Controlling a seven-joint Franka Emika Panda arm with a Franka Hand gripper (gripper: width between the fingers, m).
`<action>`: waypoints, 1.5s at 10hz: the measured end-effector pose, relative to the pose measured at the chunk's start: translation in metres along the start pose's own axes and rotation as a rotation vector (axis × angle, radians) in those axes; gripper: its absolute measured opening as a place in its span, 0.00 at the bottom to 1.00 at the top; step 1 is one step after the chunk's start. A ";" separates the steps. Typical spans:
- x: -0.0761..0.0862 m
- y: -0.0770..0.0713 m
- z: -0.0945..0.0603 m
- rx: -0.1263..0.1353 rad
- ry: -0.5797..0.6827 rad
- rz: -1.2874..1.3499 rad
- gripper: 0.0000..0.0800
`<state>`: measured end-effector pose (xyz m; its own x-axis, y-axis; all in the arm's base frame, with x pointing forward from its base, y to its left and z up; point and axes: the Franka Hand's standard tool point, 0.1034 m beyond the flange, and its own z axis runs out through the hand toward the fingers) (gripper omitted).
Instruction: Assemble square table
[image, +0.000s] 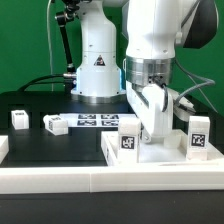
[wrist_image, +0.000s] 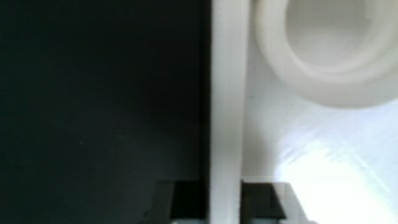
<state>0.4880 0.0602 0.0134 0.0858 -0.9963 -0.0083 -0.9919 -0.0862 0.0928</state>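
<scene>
Black table (image: 40, 100), green backdrop behind it, for context. The tabletop slab (image: 160, 153) lay flat at the front, toward the exterior view's right, just behind the low white border wall (image: 60, 182). The gripper (image: 150, 122) was straight down on it. In the wrist view its dark fingers (wrist_image: 187, 200) were pinched together on the slab's thin raised rim, with a round socket (wrist_image: 329, 45) near the rim.

A leg (image: 128, 138) and a second leg (image: 198, 137) stood upright either side of the gripper, and I couldn't tell if they were on the slab or beside it. A third leg (image: 20, 118) and fourth leg (image: 55, 124) sat close together at the view's left, the marker board (image: 95, 121) between them and the arm.
</scene>
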 end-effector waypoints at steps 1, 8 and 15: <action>0.000 0.000 0.000 0.000 0.000 0.000 0.10; 0.003 0.002 0.001 -0.003 0.001 -0.060 0.10; 0.069 0.020 0.002 -0.021 0.001 -0.658 0.10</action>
<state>0.4738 -0.0101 0.0130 0.6742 -0.7353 -0.0690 -0.7301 -0.6777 0.0879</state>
